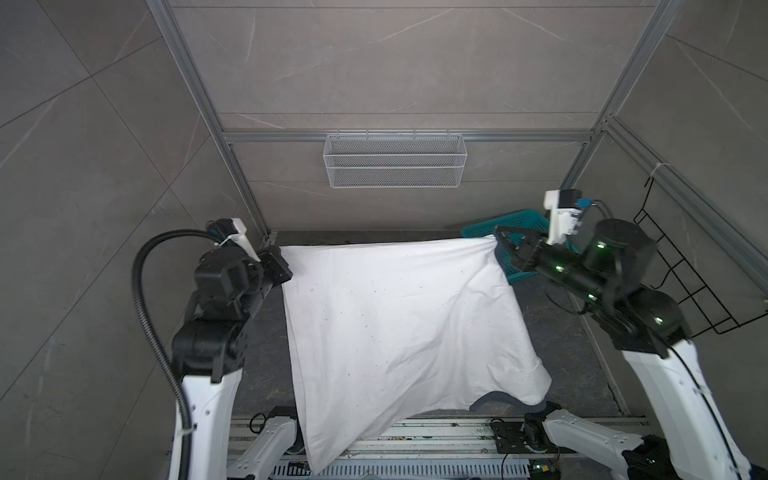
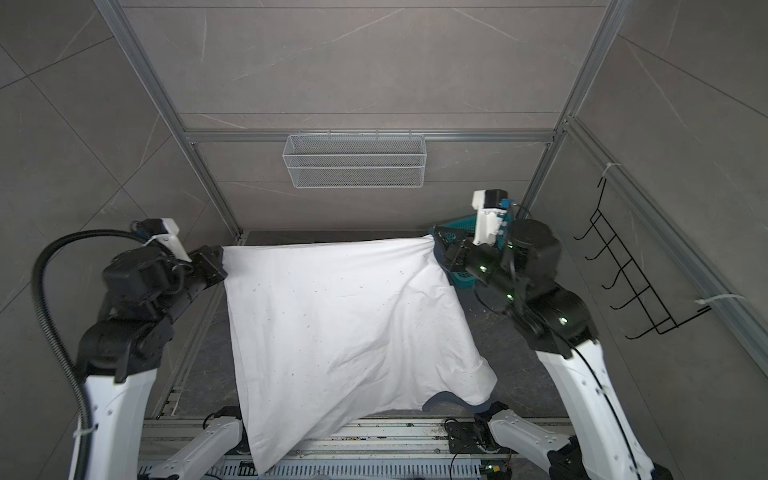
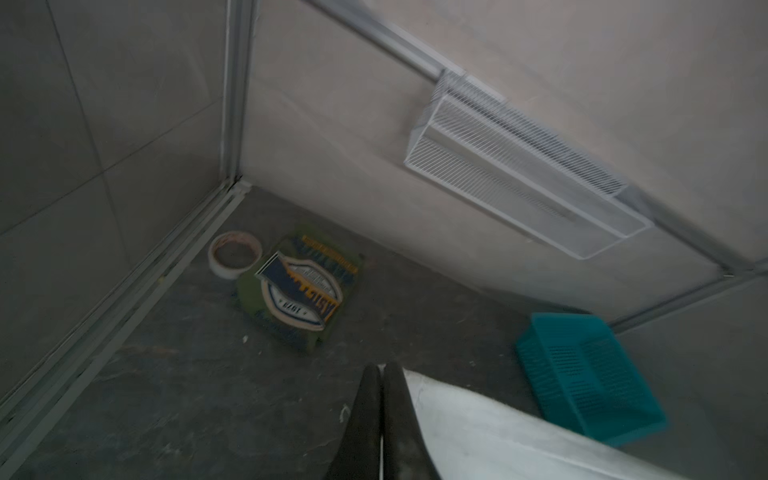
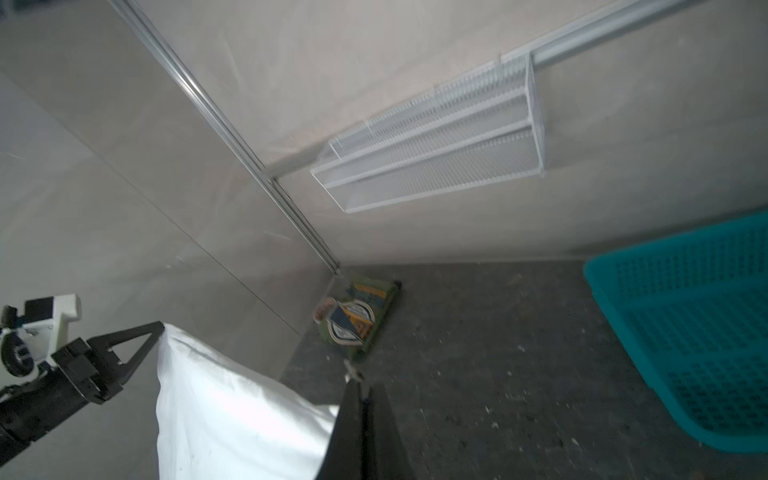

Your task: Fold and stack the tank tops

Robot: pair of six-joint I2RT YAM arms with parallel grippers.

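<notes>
The white tank top [image 1: 395, 324] hung nearest, spread wide in both top views. Its lower corner draped over the front rail [image 1: 436, 432], and a strip of dark grey trim [image 1: 482, 399] curled out at its near right edge. It was held up by its two far corners above the dark table [image 1: 557, 332].

The left gripper [image 1: 284, 270] was clenched on the far left corner and the right gripper [image 1: 498, 241] on the far right corner. The cloth's far edge ran nearly taut between them. Each wrist view showed that arm's fingers pressed together, with white cloth at the tips.

Beyond the hanging cloth, the olive green tank top [image 3: 299, 291] lay folded on the table near the far left corner, chest graphic up. A roll of tape [image 3: 235, 254] sat right against it; whether they touched I could not tell. The teal basket [image 3: 590, 374] sat at the far right by the back wall, behind the right gripper. A white wire basket [image 1: 395, 160] hung on the back wall.
</notes>
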